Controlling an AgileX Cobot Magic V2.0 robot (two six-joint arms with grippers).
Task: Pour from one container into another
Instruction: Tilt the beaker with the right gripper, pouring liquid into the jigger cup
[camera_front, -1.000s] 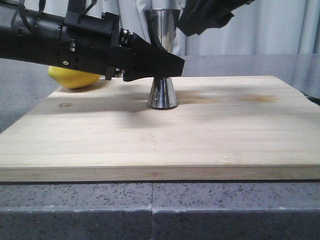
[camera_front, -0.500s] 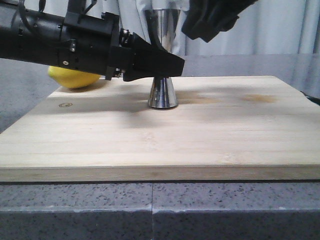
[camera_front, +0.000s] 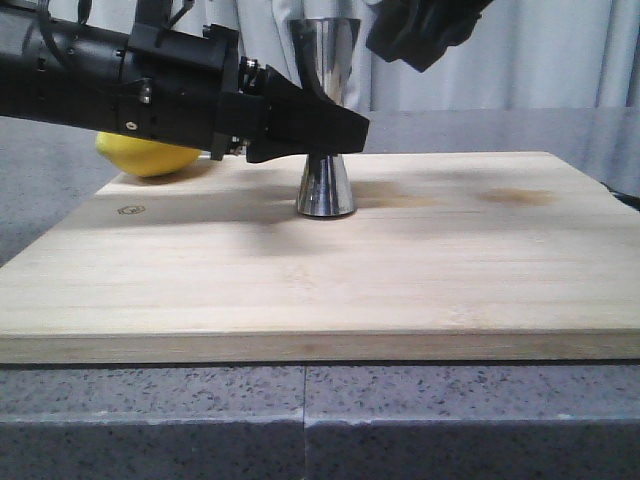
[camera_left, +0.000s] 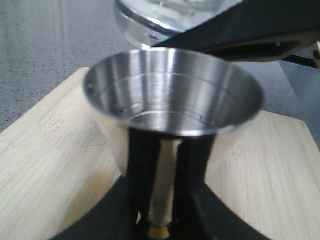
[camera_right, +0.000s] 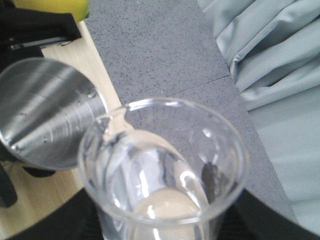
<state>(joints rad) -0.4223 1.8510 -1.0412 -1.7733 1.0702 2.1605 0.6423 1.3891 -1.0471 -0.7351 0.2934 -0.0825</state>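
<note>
The tall mirror-polished steel hourglass jigger (camera_front: 326, 120) stands upright on the pale wooden cutting board (camera_front: 330, 270), its long axis vertical and its open mouth facing up, nearer the board's far edge than its near edge. The left gripper (camera_front: 345, 130) reaches in horizontally from the board's left side, its black fingers (camera_left: 145, 165) clenched on the jigger's narrow waist. The small clear glass beaker (camera_right: 165, 170) is held in the right gripper (camera_front: 425, 30), above and just to the right of the jigger's mouth; its pouring lip points toward the steel rim, and the two rims sit close but apart. Its tilt cannot be judged. A yellow lemon (camera_front: 150, 157) lies by the board's far left corner. Compared with one second ago, the right gripper sits slightly higher; the jigger and left gripper are unchanged.
</note>
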